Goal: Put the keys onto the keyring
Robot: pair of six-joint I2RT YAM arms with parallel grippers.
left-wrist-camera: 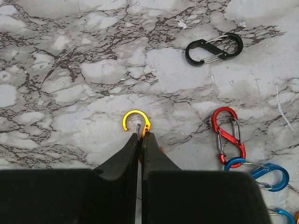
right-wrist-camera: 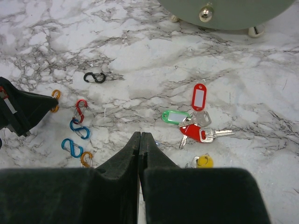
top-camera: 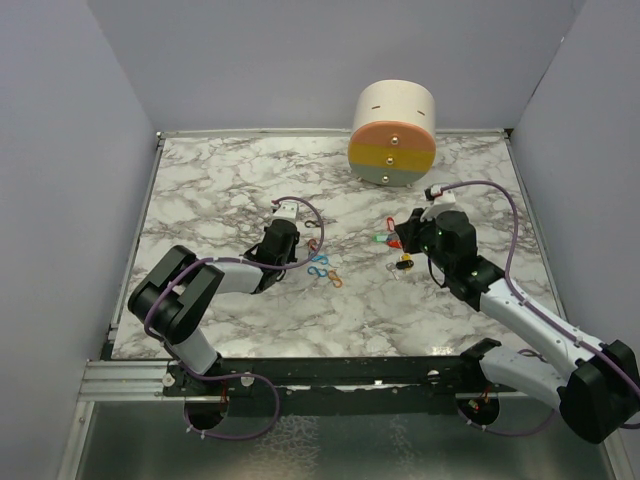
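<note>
From where I stand, the left gripper (left-wrist-camera: 141, 136) is clenched on the orange clip (left-wrist-camera: 125, 121) at lower centre. The right gripper (right-wrist-camera: 140, 136) is closed on nothing. The keys (right-wrist-camera: 196, 130) lie heaped right of centre, untouched. It looks like the pickup stage, and next the right must open over one key.

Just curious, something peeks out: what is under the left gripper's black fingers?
An orange clip: one loop shows beyond the shut tips of the left gripper, its wire running between them. The clip's other half is covered by the fingers.
</note>
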